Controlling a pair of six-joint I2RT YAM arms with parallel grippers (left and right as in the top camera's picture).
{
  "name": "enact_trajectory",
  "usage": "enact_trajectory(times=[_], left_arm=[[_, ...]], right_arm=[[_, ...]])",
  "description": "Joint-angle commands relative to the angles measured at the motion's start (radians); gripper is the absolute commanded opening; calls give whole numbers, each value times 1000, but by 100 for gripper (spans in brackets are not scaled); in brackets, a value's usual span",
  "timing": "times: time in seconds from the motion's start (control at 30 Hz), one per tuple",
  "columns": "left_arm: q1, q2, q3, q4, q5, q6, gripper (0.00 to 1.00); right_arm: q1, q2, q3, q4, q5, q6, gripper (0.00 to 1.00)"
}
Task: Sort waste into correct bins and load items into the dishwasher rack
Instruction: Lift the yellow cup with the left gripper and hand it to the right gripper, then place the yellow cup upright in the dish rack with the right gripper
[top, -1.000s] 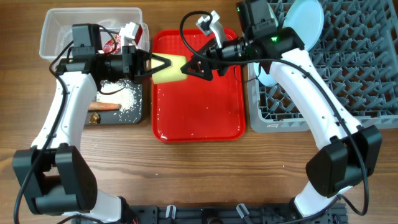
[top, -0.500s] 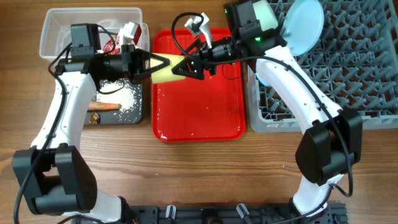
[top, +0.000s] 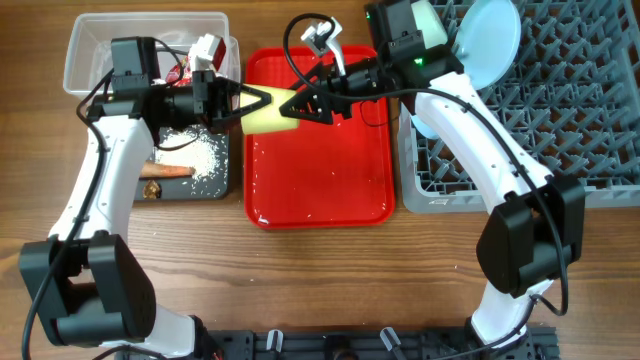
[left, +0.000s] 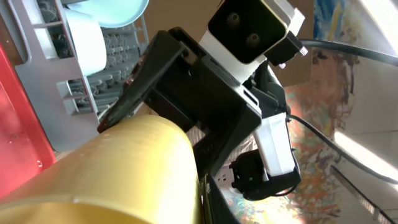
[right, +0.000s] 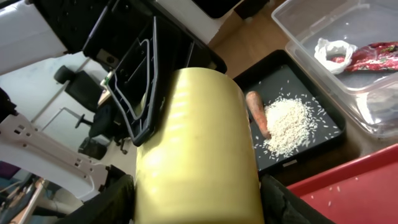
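The yellow cup hangs on its side above the red tray, held between both arms. My left gripper is shut on its left end. My right gripper has a finger pressed on each side of the cup. The cup fills the lower left of the left wrist view. The black bin holds the carrot, rice and a brown scrap. The clear bin holds the red wrapper and white paper. The light-blue plate stands in the grey rack.
A pale bowl sits in the rack's left corner behind my right wrist. The rack lies right of the tray and the two bins lie left of it. A few rice grains lie on the tray.
My right gripper moved only slightly left and narrowed its fingers at the cup that my left gripper holds. The left arm has barely moved.
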Motion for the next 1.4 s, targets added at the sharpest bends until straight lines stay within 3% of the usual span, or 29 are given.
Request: enact_trajectory(times=[0.0,0.3,0.43,0.67,1.0,1.13,1.23,1.3,1.33,1.37], left_arm=[[-6,-26,6,116,17,-146,4],[-6,-26,6,167,16,-195,4],[-6,-26,6,167,16,-195,4],[-6,-26,6,167,17,-194,39],[-6,-26,6,171,16,-187,44],[-6,-26,6,175,-14,-166,46],[-7,-26,6,168,-180,-76,46],[-10,-26,6,123,-375,-21,47],[-13,-25,6,87,-497,5,47],[-25,-25,5,32,-711,24,47]], right_arm=[[16,18,-8,-9,1,-23,67],[16,18,-8,48,-45,-21,68],[16,18,-8,50,-51,-21,51],[3,18,-8,48,-50,-19,47],[-172,17,-8,-56,-12,-19,47],[-275,-23,-7,-256,183,-21,46],[-351,-153,-6,-424,407,12,44],[-379,-266,-6,-512,635,103,44],[-383,-309,-6,-548,732,147,45],[-382,-379,-6,-620,896,228,47]])
